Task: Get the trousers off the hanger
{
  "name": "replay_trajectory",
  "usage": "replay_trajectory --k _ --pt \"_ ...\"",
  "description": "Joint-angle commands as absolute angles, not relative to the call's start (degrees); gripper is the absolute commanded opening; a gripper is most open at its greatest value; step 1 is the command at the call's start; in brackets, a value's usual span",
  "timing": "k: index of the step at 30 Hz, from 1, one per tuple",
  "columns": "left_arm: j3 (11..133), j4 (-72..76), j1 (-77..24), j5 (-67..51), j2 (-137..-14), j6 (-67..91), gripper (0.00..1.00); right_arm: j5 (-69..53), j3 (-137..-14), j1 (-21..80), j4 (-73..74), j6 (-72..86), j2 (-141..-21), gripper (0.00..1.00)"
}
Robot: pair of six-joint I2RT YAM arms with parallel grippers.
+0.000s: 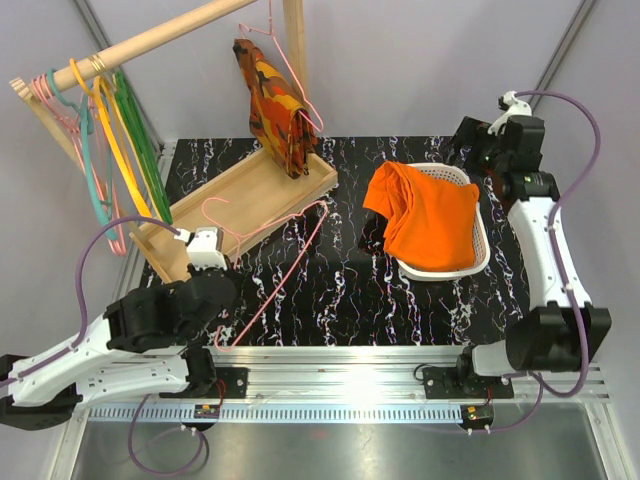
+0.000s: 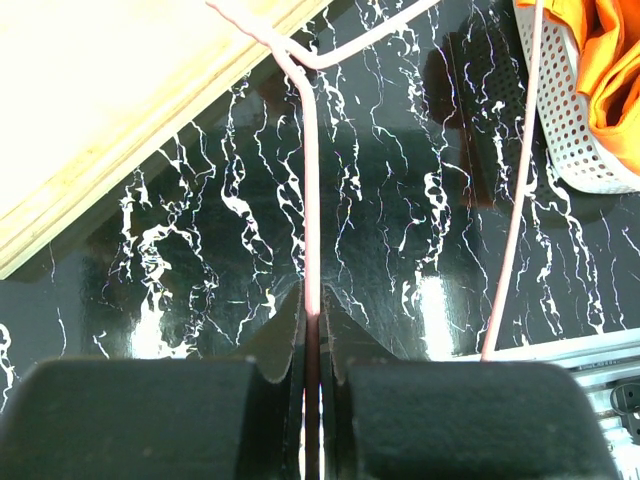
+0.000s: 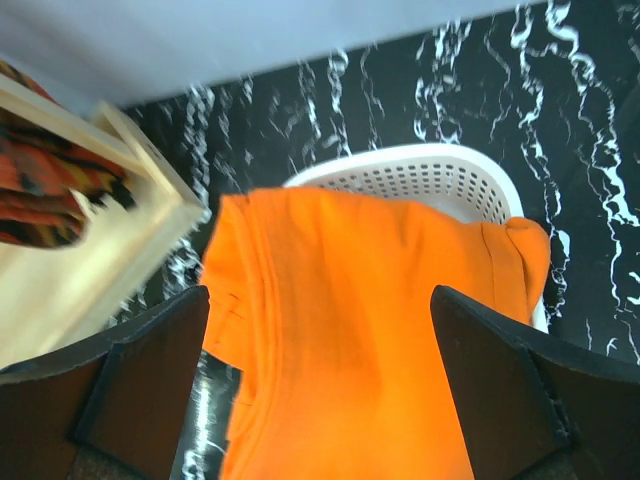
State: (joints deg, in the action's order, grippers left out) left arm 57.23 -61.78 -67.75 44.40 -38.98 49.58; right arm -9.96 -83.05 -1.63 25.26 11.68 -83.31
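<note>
The bright orange trousers lie bunched in a white basket at the right, one end draped over its left rim, off the hanger. The thin pink wire hanger is held bare above the black marbled table, its hook by the wooden tray. My left gripper is shut on one side wire of the hanger high over the table. My right gripper is open and empty, hovering above the trousers and the basket, not touching them.
A wooden tray lies at the back left, with a red, orange and yellow patterned garment hanging over it on another pink hanger. Green, yellow and teal hangers hang from a wooden rail at the far left.
</note>
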Motion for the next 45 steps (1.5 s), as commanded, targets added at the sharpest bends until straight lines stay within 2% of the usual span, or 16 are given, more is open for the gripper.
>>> replay_trajectory --k 1,5,8,16,21,24,30,34,38,41,45 --pt "58.3 -60.6 -67.7 46.7 -38.0 50.6 0.00 -8.3 -77.5 -1.6 22.2 18.5 -81.1 0.98" --pt "59.1 -61.5 -67.6 47.1 -38.2 50.4 0.00 -10.1 -74.3 -0.5 20.7 16.3 -85.2 0.94" --pt "60.5 -62.9 -67.7 47.8 -38.3 50.7 0.00 -5.6 -76.1 2.3 22.9 12.3 -92.1 0.94" --pt "66.4 -68.9 -67.5 54.0 -40.7 52.6 0.00 13.2 -86.1 10.7 35.1 4.2 -115.3 0.98" --pt "71.4 -76.1 -67.0 61.3 -46.0 57.1 0.00 27.7 -86.4 12.2 35.8 4.4 -121.4 1.00" --pt "74.0 -76.0 -64.2 62.4 -49.5 56.0 0.00 30.2 -84.6 12.3 33.4 5.1 -121.4 1.00" --pt "75.4 -67.6 -58.2 59.5 -52.7 48.0 0.00 20.7 -81.2 12.3 27.6 6.5 -114.2 0.99" --pt "78.8 -66.0 -55.1 59.5 -55.2 44.8 0.00 17.8 -82.2 11.8 26.7 7.9 -101.3 1.00" --pt "83.4 -64.4 -52.5 60.3 -58.3 41.1 0.00 16.1 -86.3 11.9 31.9 8.9 -90.6 0.99" --pt "88.1 -64.9 -51.3 61.7 -61.4 39.2 0.00 9.1 -86.8 11.8 34.5 10.4 -81.8 0.99" --pt "94.7 -66.3 -49.5 64.7 -66.0 36.7 0.00 -3.8 -77.7 11.8 32.5 13.2 -64.0 0.99"
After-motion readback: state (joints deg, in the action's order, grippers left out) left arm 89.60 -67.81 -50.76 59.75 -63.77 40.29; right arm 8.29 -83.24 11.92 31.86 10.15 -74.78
